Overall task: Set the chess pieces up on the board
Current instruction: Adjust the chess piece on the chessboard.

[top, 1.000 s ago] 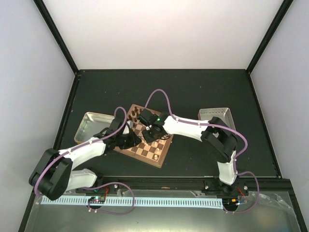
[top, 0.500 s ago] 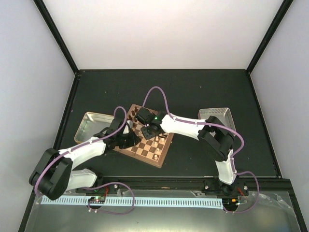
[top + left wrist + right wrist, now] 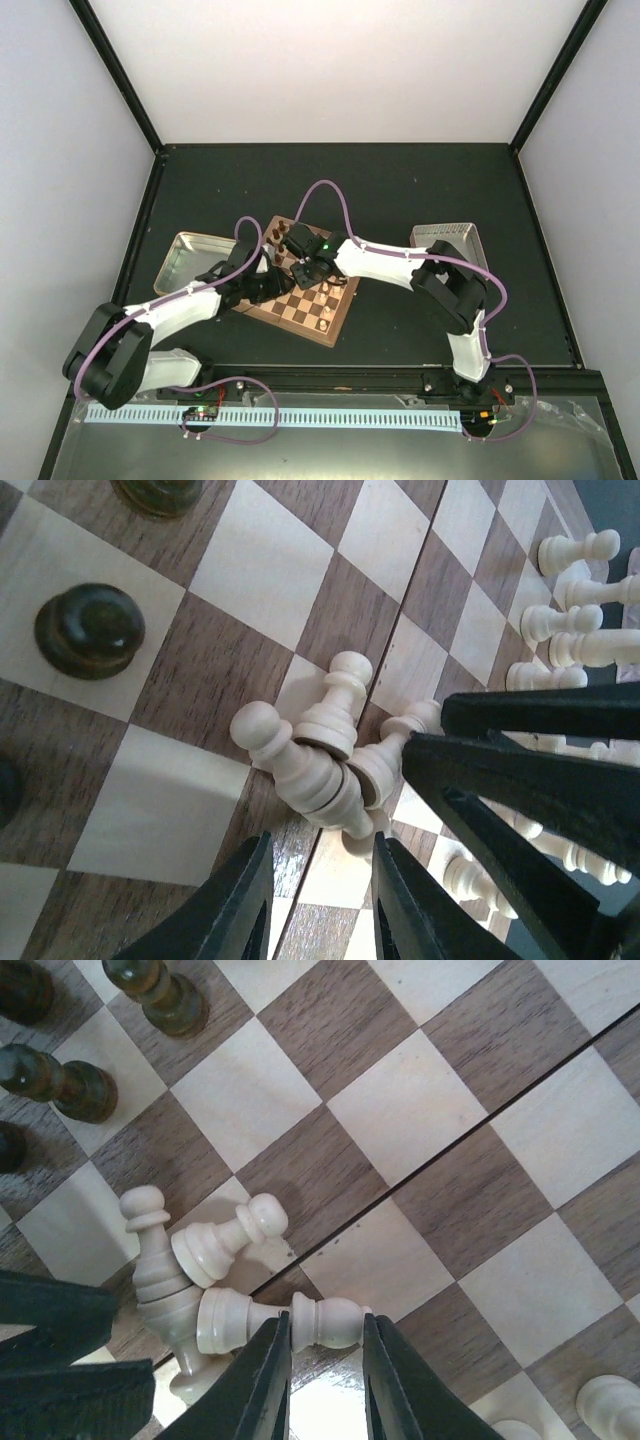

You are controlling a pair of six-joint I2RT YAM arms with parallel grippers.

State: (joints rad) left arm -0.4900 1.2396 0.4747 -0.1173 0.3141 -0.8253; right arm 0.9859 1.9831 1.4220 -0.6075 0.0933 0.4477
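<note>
The chessboard [image 3: 296, 314] lies in the middle of the table. A cluster of cream chess pieces [image 3: 318, 742] lies toppled on its centre squares, also in the right wrist view [image 3: 215, 1242]. My right gripper [image 3: 326, 1322] is closing round the head of one lying cream piece [image 3: 335, 1322], which rests on the board. My left gripper [image 3: 320, 865] is open, its fingers either side of the base of a fallen piece [image 3: 362, 830]. In the top view the left gripper [image 3: 278, 285] and the right gripper [image 3: 303, 270] nearly meet over the board.
Dark chessmen [image 3: 75, 1082] stand on the far rows, also in the left wrist view [image 3: 88, 628]. More cream pieces [image 3: 565, 620] stand along the board's right edge. A gold tin tray [image 3: 183, 258] lies left of the board, a grey tray [image 3: 446, 238] to the right.
My right gripper has moved left and a little farther across the board, toward the left gripper. The left arm has shifted slightly toward the board's centre.
</note>
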